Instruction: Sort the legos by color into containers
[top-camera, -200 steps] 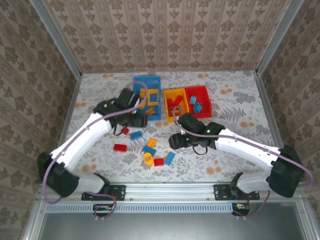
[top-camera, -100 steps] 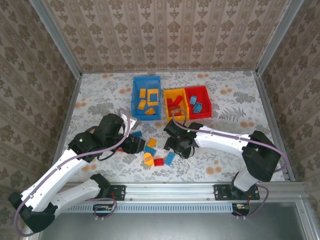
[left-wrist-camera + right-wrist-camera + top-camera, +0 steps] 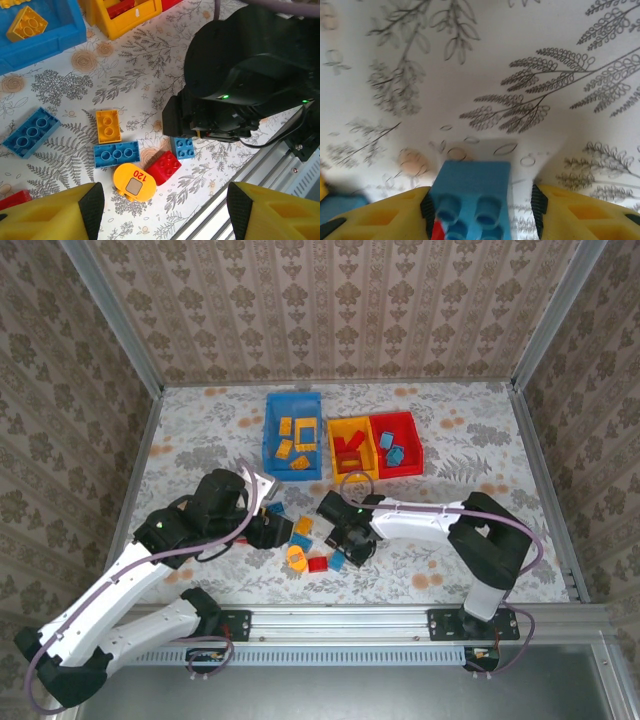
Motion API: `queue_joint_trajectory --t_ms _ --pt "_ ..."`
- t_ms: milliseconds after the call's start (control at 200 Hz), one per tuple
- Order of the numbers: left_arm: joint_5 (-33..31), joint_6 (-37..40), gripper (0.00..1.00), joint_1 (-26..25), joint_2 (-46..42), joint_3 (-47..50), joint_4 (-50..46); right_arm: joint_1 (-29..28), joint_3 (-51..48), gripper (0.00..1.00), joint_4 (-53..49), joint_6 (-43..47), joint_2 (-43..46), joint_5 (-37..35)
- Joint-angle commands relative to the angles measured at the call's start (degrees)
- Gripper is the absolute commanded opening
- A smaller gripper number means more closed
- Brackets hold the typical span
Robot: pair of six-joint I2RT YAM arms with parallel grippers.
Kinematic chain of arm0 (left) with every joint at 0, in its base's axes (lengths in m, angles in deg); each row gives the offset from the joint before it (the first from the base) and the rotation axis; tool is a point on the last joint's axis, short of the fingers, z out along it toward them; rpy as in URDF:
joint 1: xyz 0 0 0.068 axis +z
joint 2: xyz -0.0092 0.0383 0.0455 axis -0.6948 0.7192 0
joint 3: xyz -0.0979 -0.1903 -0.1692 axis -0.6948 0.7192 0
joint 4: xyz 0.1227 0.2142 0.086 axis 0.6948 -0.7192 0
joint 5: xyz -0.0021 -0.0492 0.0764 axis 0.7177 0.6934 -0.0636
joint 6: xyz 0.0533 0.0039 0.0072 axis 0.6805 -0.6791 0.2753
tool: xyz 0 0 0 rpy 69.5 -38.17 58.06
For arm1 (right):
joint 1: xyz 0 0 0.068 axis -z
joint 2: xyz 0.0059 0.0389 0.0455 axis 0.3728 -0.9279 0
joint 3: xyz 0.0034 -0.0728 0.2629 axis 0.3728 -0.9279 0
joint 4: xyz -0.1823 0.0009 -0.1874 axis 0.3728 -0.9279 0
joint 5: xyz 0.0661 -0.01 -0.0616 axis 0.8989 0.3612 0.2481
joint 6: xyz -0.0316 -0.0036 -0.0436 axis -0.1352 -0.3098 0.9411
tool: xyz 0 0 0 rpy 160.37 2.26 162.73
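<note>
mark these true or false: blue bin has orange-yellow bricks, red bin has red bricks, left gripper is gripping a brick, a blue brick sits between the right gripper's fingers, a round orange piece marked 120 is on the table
1. The blue bin holds orange-yellow bricks. True.
2. The red bin holds red bricks. False: it holds blue bricks.
3. The left gripper grips a brick. False: its jaws are open and empty.
4. A small blue brick sits between the right gripper's fingers. True.
5. A round orange piece marked 120 lies on the table. True.
</note>
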Motion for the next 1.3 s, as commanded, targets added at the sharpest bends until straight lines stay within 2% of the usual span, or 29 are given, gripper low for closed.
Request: queue_joint_trajectory --t_ms 0,110,275,330,505,630,720,855,960,1115,1295 --pt "0.8 0.5 0.69 -0.4 0.1 0.1 0.6 -0.3 1.7 0.55 0.2 -1.9 -2.6 0.7" --pt "0.7 0.6 0.69 -0.4 0.5 0.1 0.6 -0.3 2.0 0.49 0.2 -2.1 -3.3 0.7" --pt "1.0 0.4 0.69 -0.4 1.5 -0.4 1.5 0.0 4.0 0.31 -1.4 0.3 -2.7 -2.3" --pt "1.1 0.5 0.69 -0.4 2.2 -0.7 2.2 0.7 5.7 0.28 -3.6 2.9 -2.0 -3.7" --pt "1.3 1.3 0.69 -0.3 6.9 -4.3 5.2 6.8 11.4 0.26 -15.9 16.6 3.7 -12.5" --pt "1.8 1.4 0.69 -0.1 12.7 -8.5 8.9 15.5 13.7 0.25 -21.0 31.3 9.1 -18.4" --pt "2.8 1.2 0.69 0.5 17.8 -11.9 12.0 22.4 17.2 0.25 -21.5 43.9 9.7 -21.2" --pt "4.3 0.3 0.69 1.8 26.6 -17.7 16.4 29.2 25.0 0.25 -19.0 60.7 5.1 -25.1" --pt "4.4 -0.1 0.69 2.4 33.3 -23.1 18.1 32.3 31.1 0.25 -15.8 68.5 -0.6 -26.3" --pt "4.3 -0.6 0.69 3.0 41.6 -29.9 19.8 34.6 39.4 0.25 -11.6 75.2 -9.8 -26.5" --pt "4.7 -0.9 0.69 3.3 48.3 -35.2 19.7 36.1 47.8 0.25 -11.9 76.6 -19.5 -26.0"
